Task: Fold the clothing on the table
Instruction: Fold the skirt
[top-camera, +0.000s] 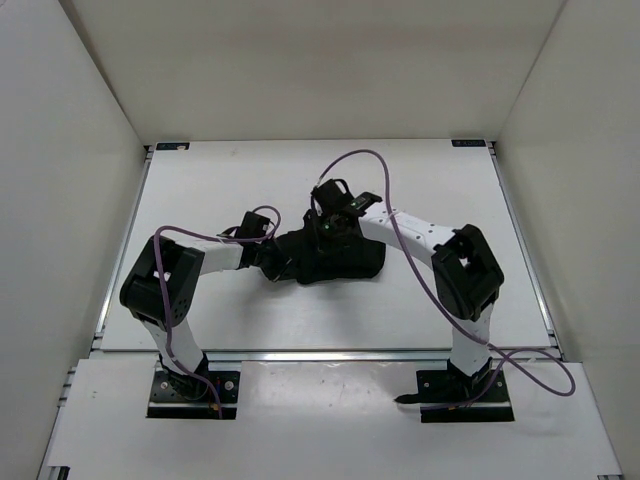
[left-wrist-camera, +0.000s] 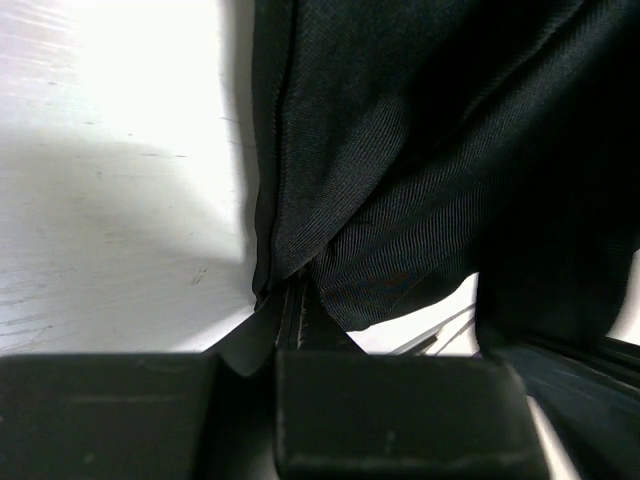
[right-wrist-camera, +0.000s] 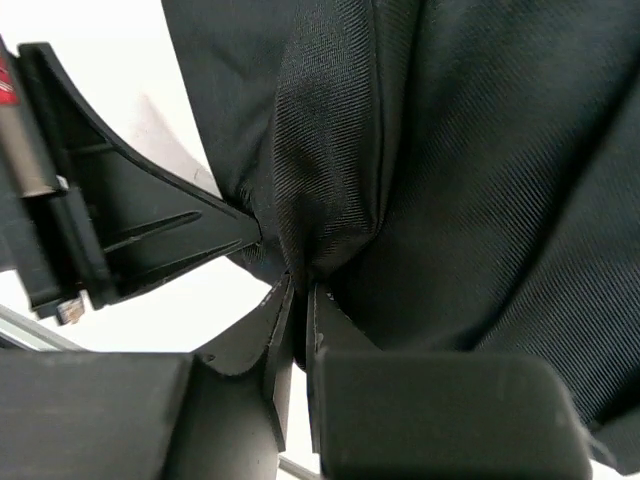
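Left fingers (left-wrist-camera: 250, 345) closed on an edge of the clothing (top-camera: 335, 258); right fingers (right-wrist-camera: 250, 340) pinched on a bunched fold. Garment heaped at the middle of the table (top-camera: 300, 190), between both arms. Judgement: keep both pinches firm, move the edges level together, and avoid dragging the heap.

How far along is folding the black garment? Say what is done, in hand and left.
Done: the clothing is gathered into a compact bundle on the table. In hand: left gripper and right gripper are shut on its fabric. Left: it looks bunched, not flat, so neat folds remain.
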